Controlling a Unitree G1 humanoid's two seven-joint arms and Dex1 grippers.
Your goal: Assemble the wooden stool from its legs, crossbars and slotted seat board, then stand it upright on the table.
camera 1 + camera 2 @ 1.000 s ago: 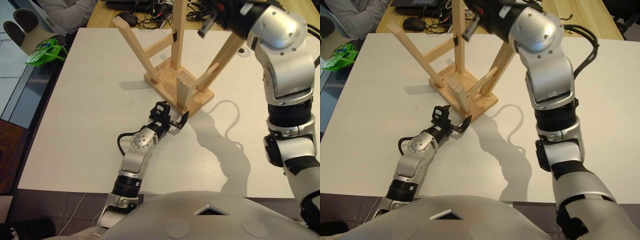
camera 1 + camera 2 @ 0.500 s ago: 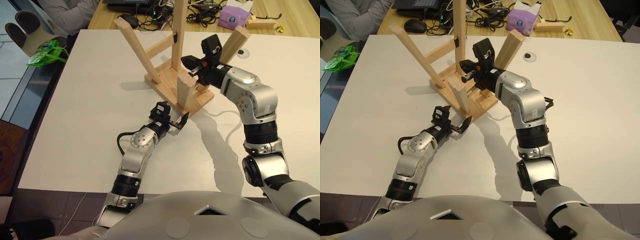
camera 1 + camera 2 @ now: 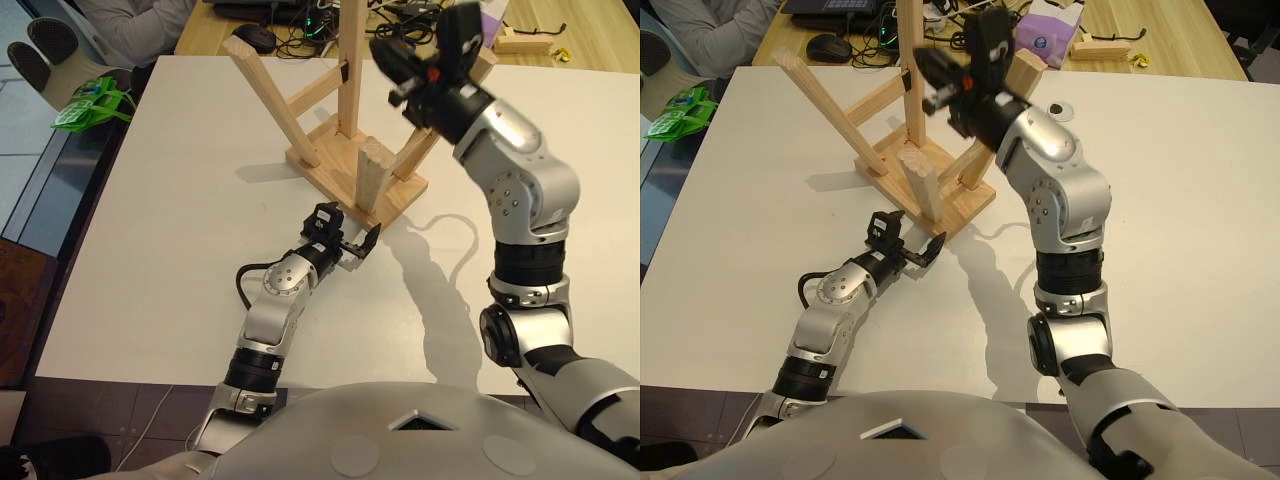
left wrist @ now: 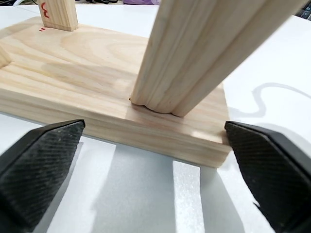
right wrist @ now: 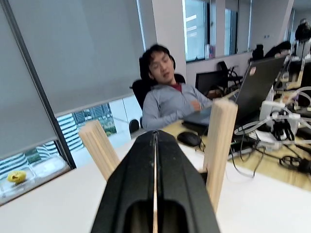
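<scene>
The right pincer (image 3: 392, 60) had risen since half a second before. Then it sat lower, by the top of the near leg. Now it hung high, its fingers (image 5: 155, 160) pressed together on nothing, just beside the upright leg (image 3: 350, 70) and above the crossbar (image 3: 318, 90).

The left pincer (image 3: 352, 240) had not stirred. It lay on the tabletop (image 3: 180, 220) spread wide and empty, its fingertips (image 4: 41, 155) to either side of a corner of the seat board (image 4: 87, 73); whether they touched it could not be told.

The stool (image 3: 965, 205) stood upside down as before, the board flat just ahead of the left pincer, legs pointing up. The near leg (image 3: 373, 180) rose straight before that pincer. A slanted leg (image 3: 262, 85) leaned away beyond it, and another leg (image 3: 1025, 72) ran behind the right arm.

Past the right pincer, over the tabletop's far edge, lay a computer mouse (image 5: 189, 138), cables (image 3: 300, 40) and a purple box (image 3: 1045, 45). A white disc (image 3: 1058, 112) sat on the tabletop near that pincer. A green bag (image 3: 90, 105) lay off the edge, well apart from the left pincer.
</scene>
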